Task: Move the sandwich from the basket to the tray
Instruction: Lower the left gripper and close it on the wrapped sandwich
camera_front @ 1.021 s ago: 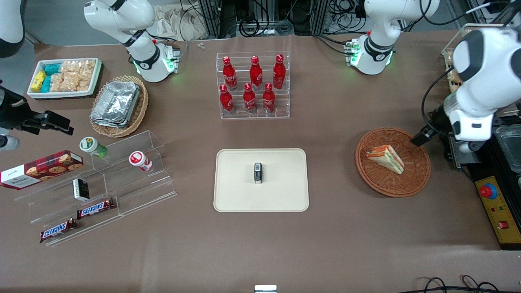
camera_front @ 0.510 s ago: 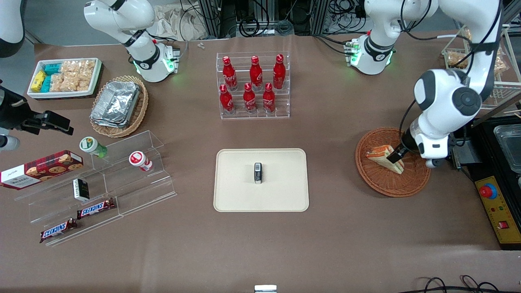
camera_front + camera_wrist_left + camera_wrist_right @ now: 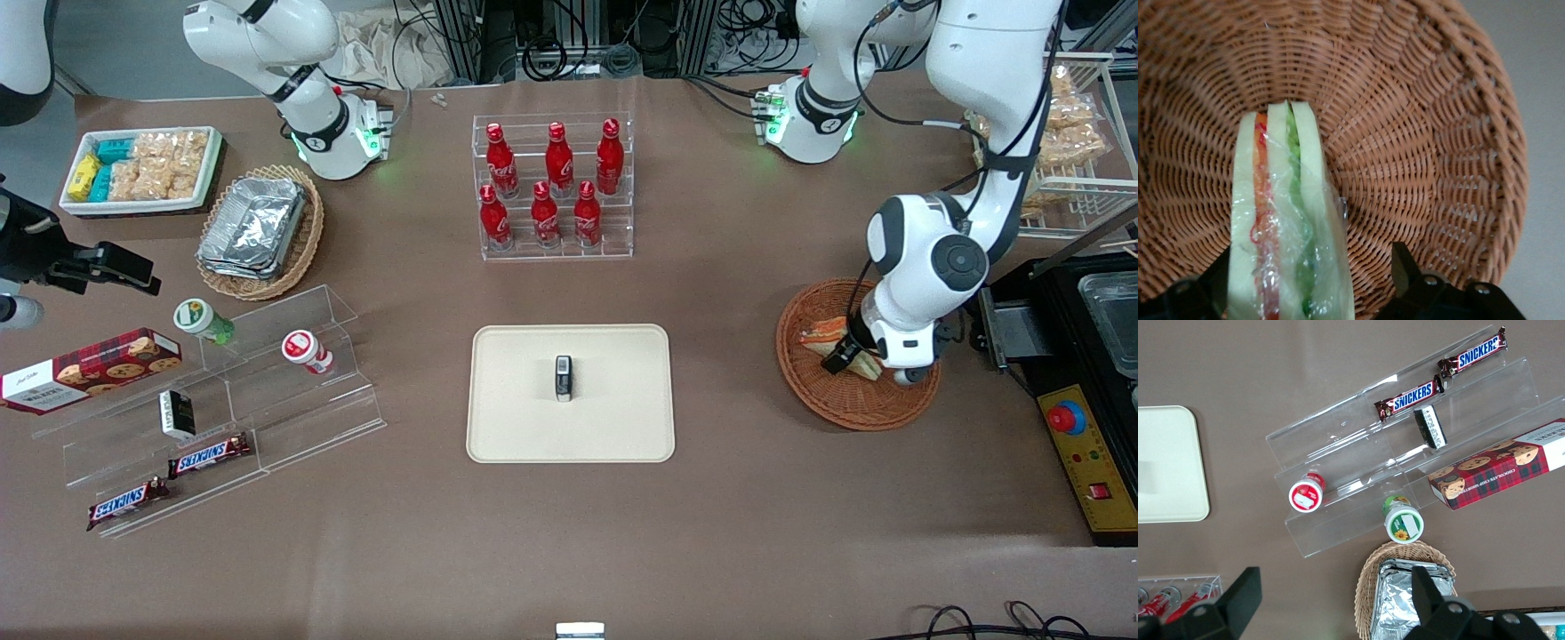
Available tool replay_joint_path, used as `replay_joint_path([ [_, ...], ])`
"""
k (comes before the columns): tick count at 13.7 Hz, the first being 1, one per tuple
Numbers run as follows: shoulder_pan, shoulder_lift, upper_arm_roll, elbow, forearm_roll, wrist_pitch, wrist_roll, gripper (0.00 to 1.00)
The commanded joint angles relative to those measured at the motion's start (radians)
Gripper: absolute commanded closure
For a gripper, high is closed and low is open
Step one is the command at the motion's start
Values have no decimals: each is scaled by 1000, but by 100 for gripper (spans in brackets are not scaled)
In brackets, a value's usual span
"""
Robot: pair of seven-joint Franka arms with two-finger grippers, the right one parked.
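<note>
The sandwich (image 3: 1286, 220) is not yet gripped and lies in the basket (image 3: 855, 404), well apart from the tray (image 3: 613, 427), while the gripper (image 3: 1308, 280), brought down from beside the basket a second ago, is held open astride the wedge, so closing, lifting and placing are left.

The left arm (image 3: 929, 258) is showing glossy white shells, with a dark grey round cap sitting on its joint (black bands are ringing the links). Black cables (image 3: 933, 191) are looping along it. Its base (image 3: 813, 111), at twelve o'clock from the gripper (image 3: 840, 360), is glowing green. The black-fingered gripper is hanging spread over the basket (image 3: 853, 409).
</note>
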Motion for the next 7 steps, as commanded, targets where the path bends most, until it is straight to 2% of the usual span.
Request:
replay_joint_path([
  [1,-12,7,5,-10,-8,44,-22,91],
  [2,-12,3,5,-9,-6,43,-22,100],
  [5,-12,-81,-1,-6,-5,0,-4,100],
  [7,-11,-199,-1,13,3,-178,71,100],
])
